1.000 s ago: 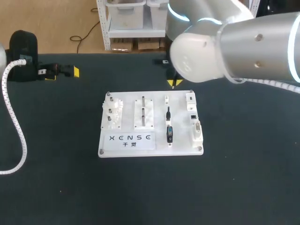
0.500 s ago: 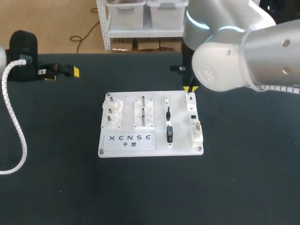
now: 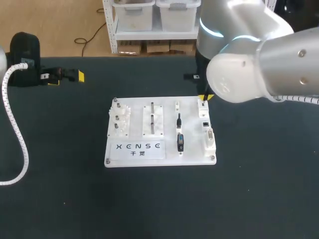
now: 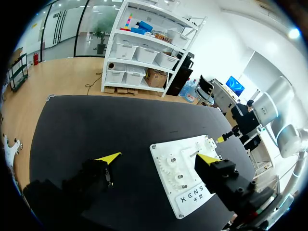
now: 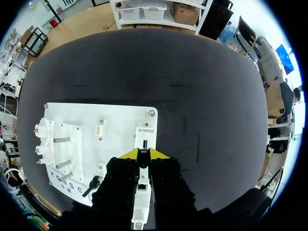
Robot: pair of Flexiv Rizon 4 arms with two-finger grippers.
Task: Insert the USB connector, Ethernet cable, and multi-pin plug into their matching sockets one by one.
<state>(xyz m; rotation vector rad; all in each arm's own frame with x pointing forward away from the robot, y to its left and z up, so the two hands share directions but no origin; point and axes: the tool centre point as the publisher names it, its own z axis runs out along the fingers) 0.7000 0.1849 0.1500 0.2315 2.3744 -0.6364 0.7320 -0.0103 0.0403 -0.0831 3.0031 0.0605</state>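
Noting your left gripper [image 4: 161, 157] open, empty; right gripper [image 5: 144, 153] over the board's [image 5: 120, 120] corner socket [image 5: 145, 131], closed on something small.

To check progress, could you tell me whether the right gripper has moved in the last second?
Yes. The right gripper has shifted right along the far edge of the board, now over the white socket block at its right corner.

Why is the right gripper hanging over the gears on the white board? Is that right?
No, not the gears. The right gripper hangs over the socket at the far right corner of the white board; the gears sit at its left end. The head view shows it.
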